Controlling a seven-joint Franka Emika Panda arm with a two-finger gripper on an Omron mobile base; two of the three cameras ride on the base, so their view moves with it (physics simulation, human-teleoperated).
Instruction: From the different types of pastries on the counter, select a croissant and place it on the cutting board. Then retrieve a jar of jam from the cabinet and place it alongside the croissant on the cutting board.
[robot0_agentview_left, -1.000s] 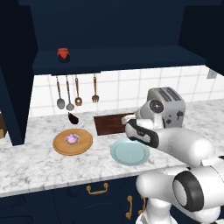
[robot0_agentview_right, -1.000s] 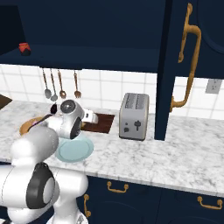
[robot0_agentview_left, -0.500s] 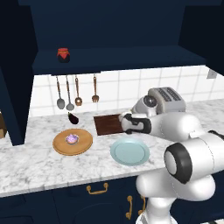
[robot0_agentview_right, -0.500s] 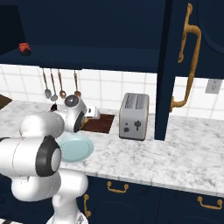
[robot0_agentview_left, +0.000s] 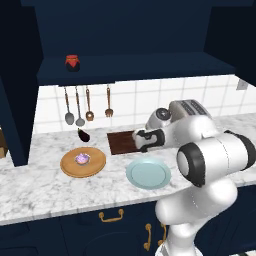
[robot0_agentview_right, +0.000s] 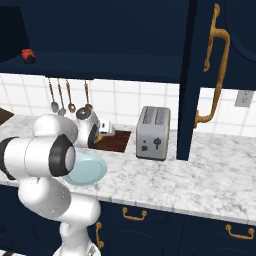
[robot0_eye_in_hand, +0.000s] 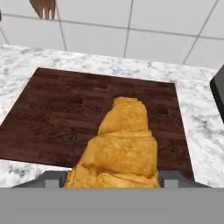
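I see a long white marble counter (robot0_agentview_left: 40, 190) with grey lines. On it lies a flat dark brown wooden cutting board (robot0_agentview_left: 121, 142), back near the tiled wall. In front of it sits a pale blue round plate (robot0_agentview_left: 148, 173). To the left is a round light-tan wooden board (robot0_agentview_left: 83, 162), and a small dark purple eggplant (robot0_agentview_left: 83, 134) lies behind that. A silver toaster (robot0_agentview_right: 153, 132) stands to the right of the cutting board.

toaster (robot0_agentview_right: 153, 132); plate (robot0_agentview_left: 148, 173); eggplant (robot0_agentview_left: 83, 134)
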